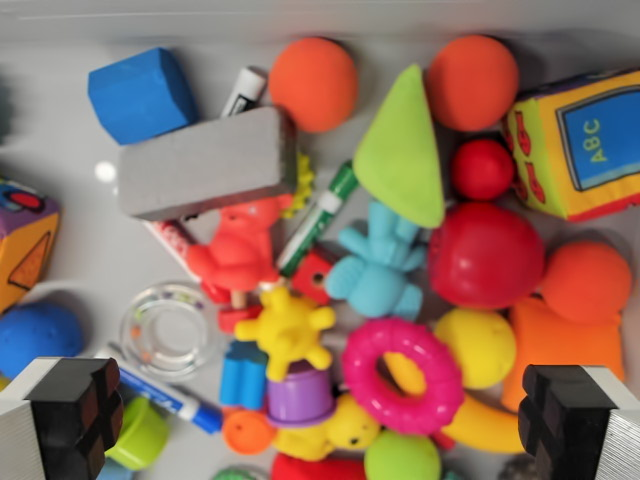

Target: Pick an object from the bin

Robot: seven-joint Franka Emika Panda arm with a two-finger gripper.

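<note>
I look straight down into a grey bin (80, 250) packed with toys. My gripper (325, 420) is open, its black fingertips (75, 410) at the bottom left and bottom right corners, above the pile and holding nothing. Between them lie a pink ring (402, 375), a yellow knobbly toy (290, 330) and a purple cup (298, 395). Higher up are a light blue figure (378, 270), a red figure (238, 250), a green foam cone (403, 150), a grey foam block (205, 163) and a big red ball (487, 255).
Two orange balls (313, 84) sit at the top, a blue foam block (142, 94) top left, an ABC cube (580, 140) top right. A clear glass ring (168, 330), markers (320, 215) and a blue ball (38, 337) lie left of centre.
</note>
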